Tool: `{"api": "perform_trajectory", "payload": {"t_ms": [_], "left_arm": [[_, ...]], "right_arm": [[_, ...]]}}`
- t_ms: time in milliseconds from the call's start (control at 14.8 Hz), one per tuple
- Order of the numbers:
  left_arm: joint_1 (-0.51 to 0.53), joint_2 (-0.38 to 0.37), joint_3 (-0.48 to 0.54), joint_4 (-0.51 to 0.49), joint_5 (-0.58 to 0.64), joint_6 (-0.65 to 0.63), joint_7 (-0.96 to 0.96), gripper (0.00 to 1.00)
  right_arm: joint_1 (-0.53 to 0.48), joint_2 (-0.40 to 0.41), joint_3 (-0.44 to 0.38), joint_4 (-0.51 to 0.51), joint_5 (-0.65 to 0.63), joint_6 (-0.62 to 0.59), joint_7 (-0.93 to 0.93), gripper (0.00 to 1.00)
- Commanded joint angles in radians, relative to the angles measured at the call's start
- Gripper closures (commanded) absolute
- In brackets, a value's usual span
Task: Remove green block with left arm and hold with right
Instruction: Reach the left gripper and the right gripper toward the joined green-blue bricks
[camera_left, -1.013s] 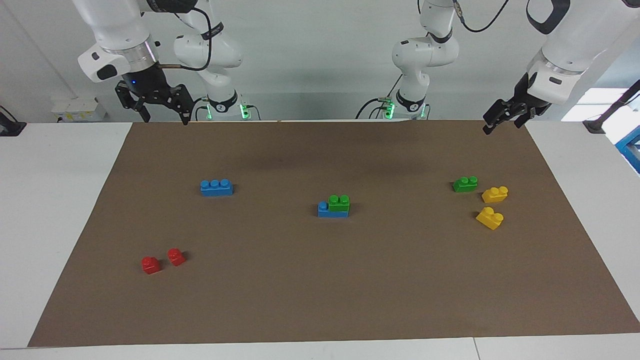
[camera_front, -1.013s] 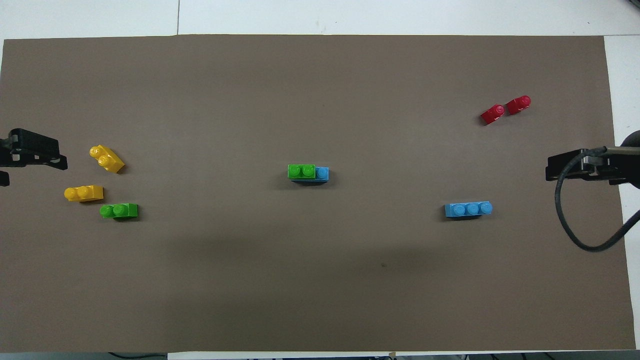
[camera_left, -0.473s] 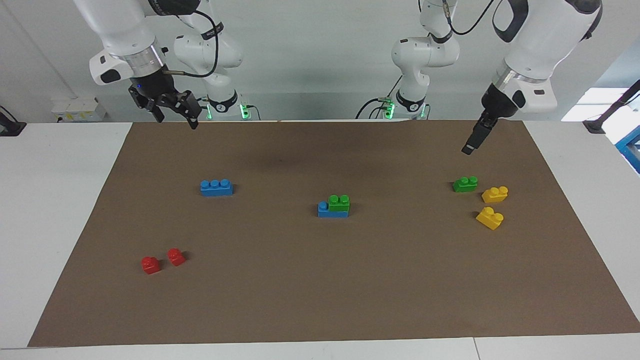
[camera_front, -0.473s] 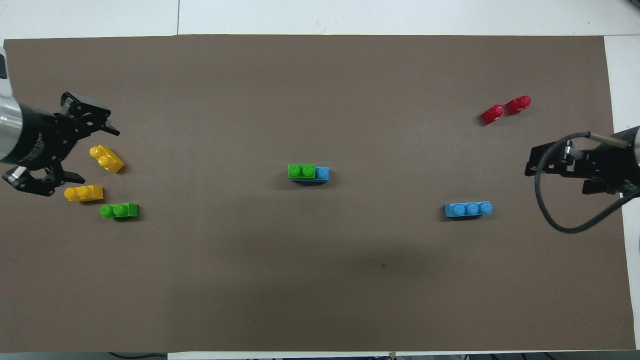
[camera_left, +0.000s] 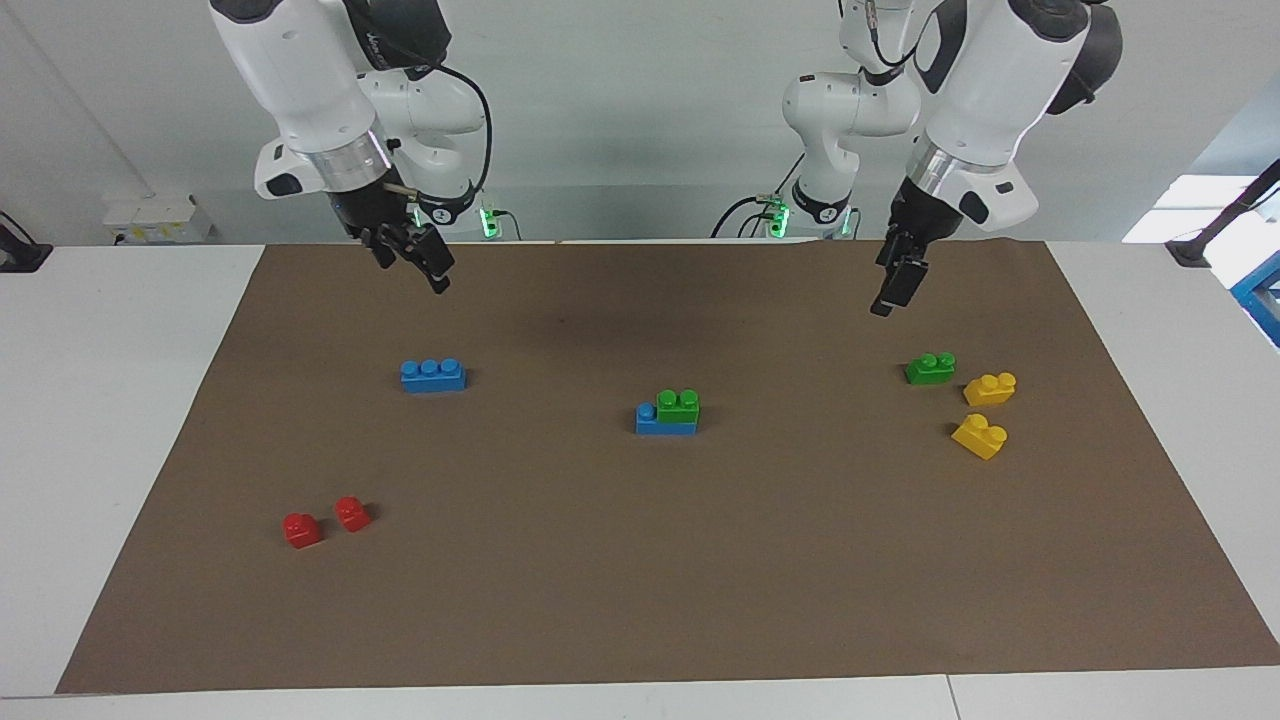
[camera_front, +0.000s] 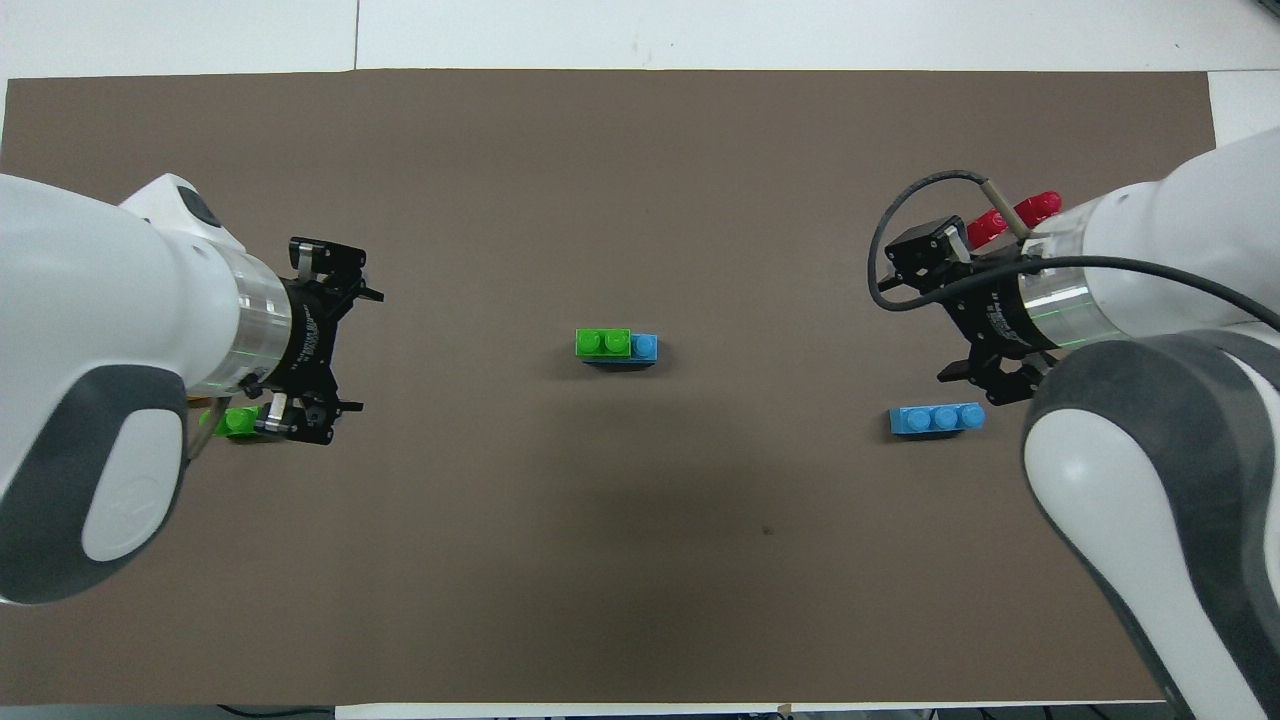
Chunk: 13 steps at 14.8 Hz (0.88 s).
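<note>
Left gripper (camera_left: 890, 292): up in the air over the brown mat (camera_left: 640, 600), above bare mat about midway between the mat's robot-side and outer edges, toward the left arm's end; fingers spread wide, nothing between them.
Right gripper (camera_left: 425, 268): also raised, over bare mat about midway between the robot-side and outer edges, toward the right arm's end; jaws wide, holding nothing.
Lone blue brick (camera_left: 432, 374): three studs, flat on the mat in its robot-side half, toward the right arm's end, alone.
Second green brick (camera_left: 930, 367): two studs, loose on the mat toward the left arm's end, just beside the yellow pair.
Green block (camera_left: 678, 405): mid-mat, seated on top of a blue brick (camera_left: 660, 422); it covers two of the blue studs and leaves the one toward the right arm's end bare. Neither gripper touches it.
Yellow bricks: one (camera_left: 989, 388) just beside the second green brick, the other (camera_left: 979, 436) a little farther from the robots; both near the mat's edge at the left arm's end.
Red bricks: two small ones (camera_left: 302, 530) (camera_left: 352, 513), side by side, nearly touching, toward the mat's outer corner at the right arm's end.
</note>
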Motion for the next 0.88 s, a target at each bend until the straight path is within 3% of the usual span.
{"api": "perform_trajectory", "payload": {"t_ms": [0, 338, 675, 810], "left_arm": [[-0.061, -0.001, 0.016, -0.055, -0.006, 0.069, -0.185, 0.0], [-0.147, 0.131, 0.016, -0.041, -0.001, 0.172, -0.391, 0.0], [-0.178, 0.274, 0.016, 0.031, -0.001, 0.226, -0.451, 0.0], [-0.184, 0.289, 0.016, 0.035, -0.001, 0.272, -0.491, 0.0]], "right_arm": [[0.038, 0.048, 0.0, -0.049, 0.076, 0.112, 0.122, 0.0], [0.101, 0.126, 0.0, -0.095, 0.168, 0.269, 0.22, 0.0], [0.145, 0.186, 0.0, -0.127, 0.184, 0.394, 0.237, 0.0], [0.155, 0.203, 0.0, -0.13, 0.251, 0.424, 0.242, 0.0]]}}
